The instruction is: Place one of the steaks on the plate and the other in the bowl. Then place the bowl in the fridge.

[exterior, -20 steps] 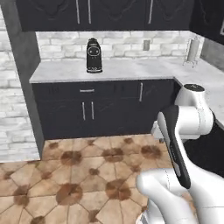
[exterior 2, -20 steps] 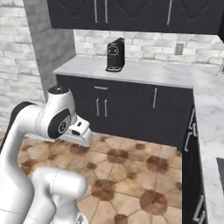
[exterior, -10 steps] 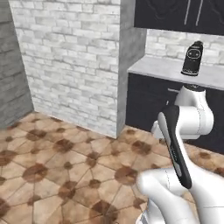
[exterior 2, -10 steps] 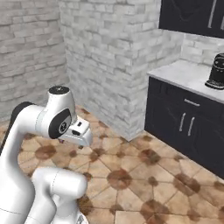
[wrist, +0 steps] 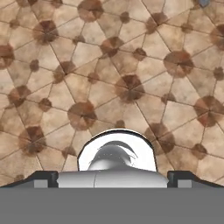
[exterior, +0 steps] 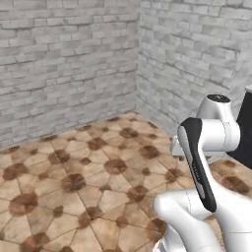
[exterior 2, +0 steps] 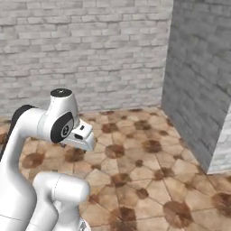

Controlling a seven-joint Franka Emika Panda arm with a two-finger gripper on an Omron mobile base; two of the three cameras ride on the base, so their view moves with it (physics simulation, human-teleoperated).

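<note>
The steaks, the plate, the bowl and the fridge are out of view. My gripper (wrist: 112,180) looks down on the tiled floor. Its two dark fingertips (wrist: 43,178) stand far apart at the bottom of the hand view, open, with no object between them. In the right base view the hand (exterior 2: 82,136) sits folded in close to the arm's upper joint, well above the floor.
Grey brick walls (exterior: 69,59) meet in a corner ahead. A brown patterned tile floor (exterior: 88,167) spreads out in front of the base. A brick wall end (exterior 2: 198,81) juts out at the right. A dark cabinet edge (exterior: 247,128) shows at the far right.
The whole picture has swung: the counter, the coffee machine and the dark cabinets slid off to the right as the base turned. The arm keeps its folded pose and the gripper stays open.
</note>
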